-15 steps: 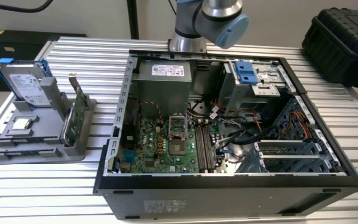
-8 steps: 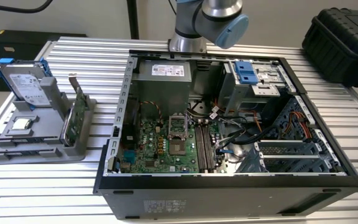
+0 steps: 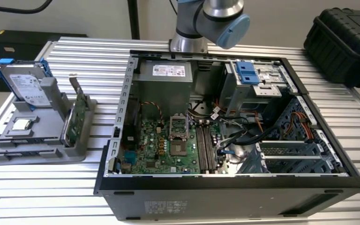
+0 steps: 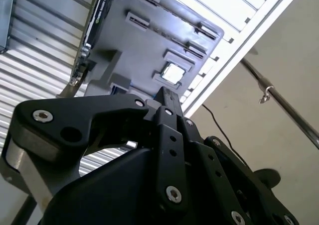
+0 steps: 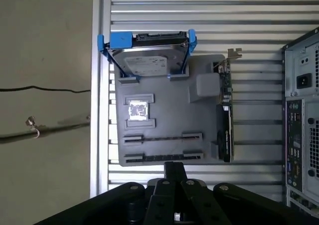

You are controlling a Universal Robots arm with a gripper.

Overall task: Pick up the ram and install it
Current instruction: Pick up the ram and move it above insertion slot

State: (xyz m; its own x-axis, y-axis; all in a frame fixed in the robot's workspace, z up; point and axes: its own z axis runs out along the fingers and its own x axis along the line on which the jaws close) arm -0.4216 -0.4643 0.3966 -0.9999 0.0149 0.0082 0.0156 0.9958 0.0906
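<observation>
Gray holder (image 5: 199, 110) lies beneath the raised arm (image 3: 211, 18); we see the gripper (image 5: 174, 166) pointing down, fingers together, holding nothing. No ram is seen in the holder's nearest slot.

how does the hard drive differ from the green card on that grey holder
Colour: the hard drive is silver in a blue frame; the green card carries a metal bracket. Pose: the hard drive is propped at a slant, broad face showing; the green card stands on its long edge. Both rest on the grey holder, outside the computer case.
</observation>
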